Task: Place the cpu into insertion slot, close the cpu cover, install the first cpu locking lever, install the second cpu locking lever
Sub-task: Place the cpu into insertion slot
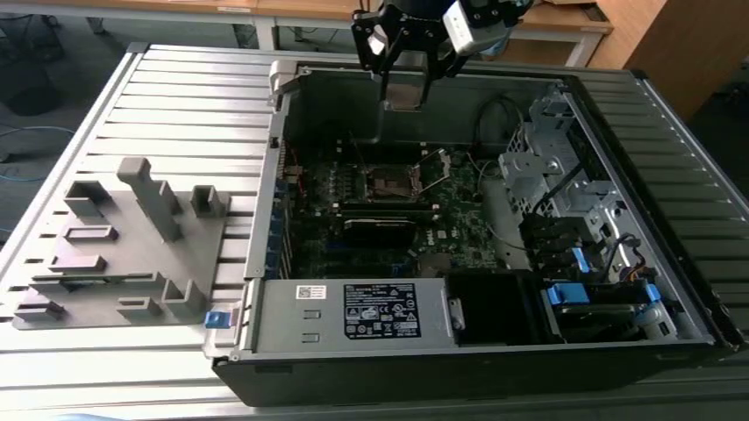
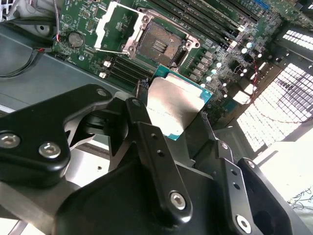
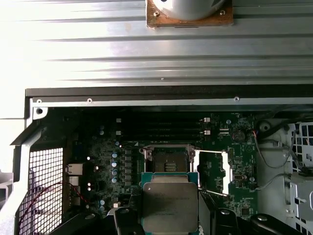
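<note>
Ribbed grey metal forms the table that carries an open computer case, its interior facing up. On the table beside the case, toward the exterior view's left, lies a grey fixture tray with upright posts. A silver power supply sits along the case's near edge, and the green motherboard lies on its floor. The black gripper hangs above the case's far wall, fingers clamped on the cpu. The chip's dull silver face shows between them in both wrist views, held clear of the board. Near the motherboard's middle, the cpu cover stands swung up on its hinge beside the insertion slot. The slot lies bare, its dark contact field ringed by a silvery rim. Long black memory slots run just beside it.
</note>
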{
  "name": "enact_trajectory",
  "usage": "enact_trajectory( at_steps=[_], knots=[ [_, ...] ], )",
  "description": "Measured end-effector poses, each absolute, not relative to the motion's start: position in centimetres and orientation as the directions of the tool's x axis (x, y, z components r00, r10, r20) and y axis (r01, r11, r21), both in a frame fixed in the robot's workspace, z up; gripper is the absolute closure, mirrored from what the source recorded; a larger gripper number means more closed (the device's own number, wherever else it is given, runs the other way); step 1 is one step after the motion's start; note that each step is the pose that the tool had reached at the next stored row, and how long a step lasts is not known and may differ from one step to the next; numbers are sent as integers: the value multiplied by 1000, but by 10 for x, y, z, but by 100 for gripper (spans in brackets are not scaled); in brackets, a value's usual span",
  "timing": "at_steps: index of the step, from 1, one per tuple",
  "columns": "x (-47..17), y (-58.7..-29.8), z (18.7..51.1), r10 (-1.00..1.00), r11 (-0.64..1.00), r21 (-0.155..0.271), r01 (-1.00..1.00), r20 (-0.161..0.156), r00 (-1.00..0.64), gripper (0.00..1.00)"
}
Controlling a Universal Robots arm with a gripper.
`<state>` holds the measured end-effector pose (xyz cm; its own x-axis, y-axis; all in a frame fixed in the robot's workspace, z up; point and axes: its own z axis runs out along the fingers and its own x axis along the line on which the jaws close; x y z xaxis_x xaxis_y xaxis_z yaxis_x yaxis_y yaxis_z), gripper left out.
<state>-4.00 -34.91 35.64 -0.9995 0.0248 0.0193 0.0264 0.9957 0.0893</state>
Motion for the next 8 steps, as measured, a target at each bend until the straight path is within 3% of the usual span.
enact_trajectory(
  at_steps=[8],
  knots=[
    [-40,-349,356,25,996,90,26,19,-1000,46]
  ],
)
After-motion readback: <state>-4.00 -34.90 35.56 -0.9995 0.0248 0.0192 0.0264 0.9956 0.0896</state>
